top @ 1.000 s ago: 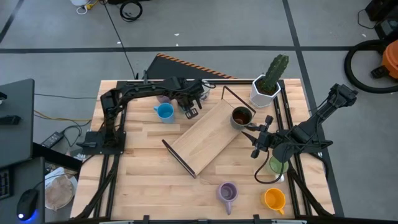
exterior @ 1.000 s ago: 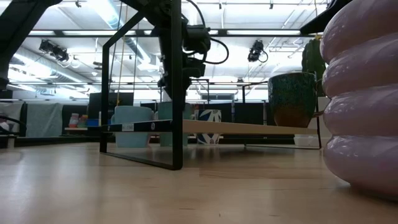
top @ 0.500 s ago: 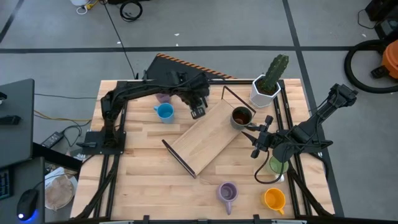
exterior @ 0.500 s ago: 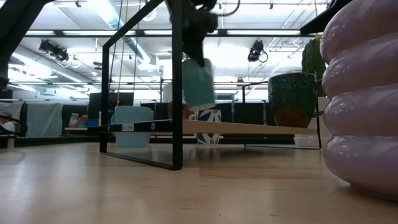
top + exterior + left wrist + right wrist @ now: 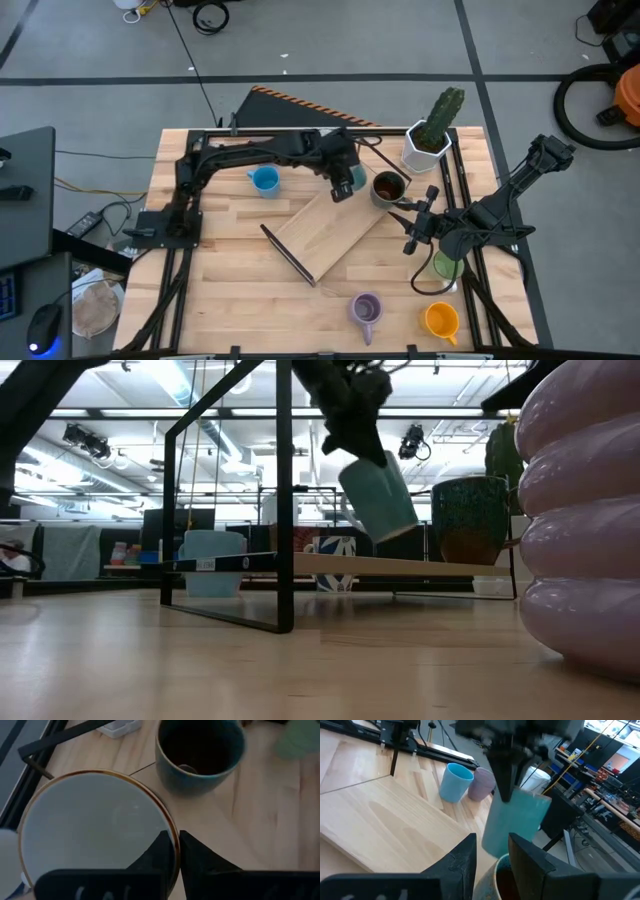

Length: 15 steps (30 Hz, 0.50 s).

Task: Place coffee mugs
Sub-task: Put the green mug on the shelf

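Observation:
My left gripper [image 5: 343,185] is shut on a pale blue-green mug [image 5: 378,495] with a brown rim. It holds the mug in the air over the far end of the slanting wooden board [image 5: 330,225]. A dark mug [image 5: 388,187] stands on that end of the board, just right of the held mug. My right gripper [image 5: 408,222] hovers open right of the dark mug, whose rim [image 5: 502,870] shows just beyond its fingers. A blue mug [image 5: 265,180] stands on the table's far left, with a lavender mug [image 5: 482,784] behind it. My left gripper pinches the pale mug's wall at the rim [image 5: 172,837], one finger [image 5: 160,852] inside the mug and one [image 5: 192,857] outside. The fingers come slanting down from the table's left. The mug hangs below them, tilted and clear of the board.
A white pot with a cactus [image 5: 428,140] stands at the far right corner. A green mug [image 5: 448,265] sits under my right arm. A purple mug [image 5: 365,308] and an orange mug [image 5: 441,320] stand near the front edge. Black upright frames [image 5: 285,490] stand at the board's ends.
My left gripper has risen from the table behind the board and swung toward the right edge, still shut. The pale mug has been lifted clear, carried over the board's far end toward the dark mug, and has tipped from upright to tilted.

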Each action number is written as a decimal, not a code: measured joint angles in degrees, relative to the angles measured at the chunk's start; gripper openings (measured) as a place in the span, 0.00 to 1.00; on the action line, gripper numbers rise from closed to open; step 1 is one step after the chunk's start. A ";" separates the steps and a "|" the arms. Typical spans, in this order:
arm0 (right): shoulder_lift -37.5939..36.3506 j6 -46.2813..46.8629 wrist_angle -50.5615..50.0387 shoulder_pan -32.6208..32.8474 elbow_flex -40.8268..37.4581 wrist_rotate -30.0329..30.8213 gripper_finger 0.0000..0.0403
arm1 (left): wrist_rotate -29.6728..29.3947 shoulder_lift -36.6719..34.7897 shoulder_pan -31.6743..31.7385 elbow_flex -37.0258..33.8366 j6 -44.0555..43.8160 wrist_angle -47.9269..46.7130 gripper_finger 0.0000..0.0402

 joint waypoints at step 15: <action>0.00 -1.00 0.22 -0.02 0.00 0.00 0.29 | -3.63 3.46 -0.03 0.04 3.54 4.31 0.07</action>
